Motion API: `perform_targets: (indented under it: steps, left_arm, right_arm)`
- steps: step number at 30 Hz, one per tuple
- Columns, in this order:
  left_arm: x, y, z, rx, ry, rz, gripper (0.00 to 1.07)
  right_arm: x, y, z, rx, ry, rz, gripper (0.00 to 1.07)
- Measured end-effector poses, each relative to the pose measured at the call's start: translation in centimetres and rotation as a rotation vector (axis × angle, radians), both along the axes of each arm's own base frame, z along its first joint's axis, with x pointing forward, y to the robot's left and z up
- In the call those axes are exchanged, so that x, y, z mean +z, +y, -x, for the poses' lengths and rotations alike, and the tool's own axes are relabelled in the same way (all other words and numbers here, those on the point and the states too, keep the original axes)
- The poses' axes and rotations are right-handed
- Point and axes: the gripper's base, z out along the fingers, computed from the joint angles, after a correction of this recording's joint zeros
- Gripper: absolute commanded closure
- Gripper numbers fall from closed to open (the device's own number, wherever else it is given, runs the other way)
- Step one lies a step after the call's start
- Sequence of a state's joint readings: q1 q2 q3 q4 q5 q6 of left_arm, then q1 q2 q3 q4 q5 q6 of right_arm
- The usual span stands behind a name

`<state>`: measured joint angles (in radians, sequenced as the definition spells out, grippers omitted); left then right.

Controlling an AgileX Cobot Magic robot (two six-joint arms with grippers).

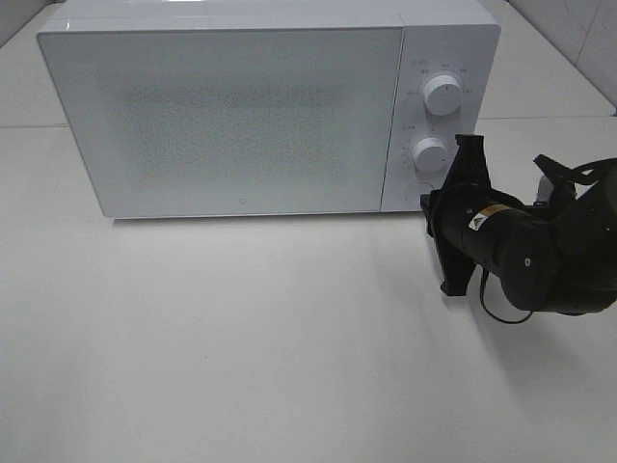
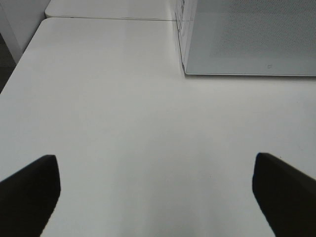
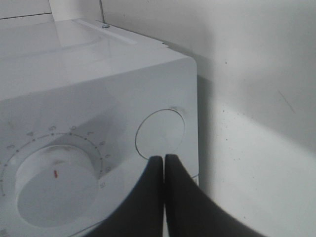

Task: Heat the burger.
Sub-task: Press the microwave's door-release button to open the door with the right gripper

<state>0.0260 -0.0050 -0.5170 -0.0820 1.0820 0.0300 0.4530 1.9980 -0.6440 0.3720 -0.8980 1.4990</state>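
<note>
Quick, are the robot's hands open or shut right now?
Left gripper: open, holding nothing.
Right gripper: shut, holding nothing, tips by the round button of the microwave.

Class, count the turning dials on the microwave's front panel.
2: upper dial near the panel top, lower dial directly beneath. The right gripper may hide more below.

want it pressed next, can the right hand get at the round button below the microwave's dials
Probably yes: the right hand, shut, has its tips right at the edge of the round button on the microwave, with nothing between them. Whether they touch is unclear.
</note>
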Motion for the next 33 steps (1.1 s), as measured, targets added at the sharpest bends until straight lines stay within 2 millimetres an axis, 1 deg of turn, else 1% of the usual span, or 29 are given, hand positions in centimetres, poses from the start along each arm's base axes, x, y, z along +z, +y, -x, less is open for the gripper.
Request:
perform_targets:
  steps: [4, 6, 11, 18, 23, 33]
  left_arm:
    - [0.0, 0.0, 0.0, 0.000, 0.000, 0.000, 0.09]
    - [0.0, 0.0, 0.0, 0.000, 0.000, 0.000, 0.09]
    - [0.0, 0.0, 0.0, 0.000, 0.000, 0.000, 0.09]
    - [0.0, 0.0, 0.0, 0.000, 0.000, 0.000, 0.09]
    - [0.0, 0.0, 0.0, 0.000, 0.000, 0.000, 0.09]
    - [0.0, 0.0, 0.0, 0.000, 0.000, 0.000, 0.09]
  right_arm:
    - [-0.2, 0.2, -0.5, 0.006, -0.004, 0.008, 1.07]
    - [-0.5, 0.5, -1.0, 0.007, -0.006, 0.010, 1.07]
    - [-1.1, 0.7, -1.5, 0.007, 0.000, 0.017, 1.07]
    - [-1.0, 0.8, -2.4, -0.003, -0.025, 0.044, 1.07]
    - [-0.9, 0.2, -3.0, -0.011, -0.022, 0.069, 1.07]
    - [-1.2, -0.4, -3.2, 0.006, -0.009, 0.113, 1.07]
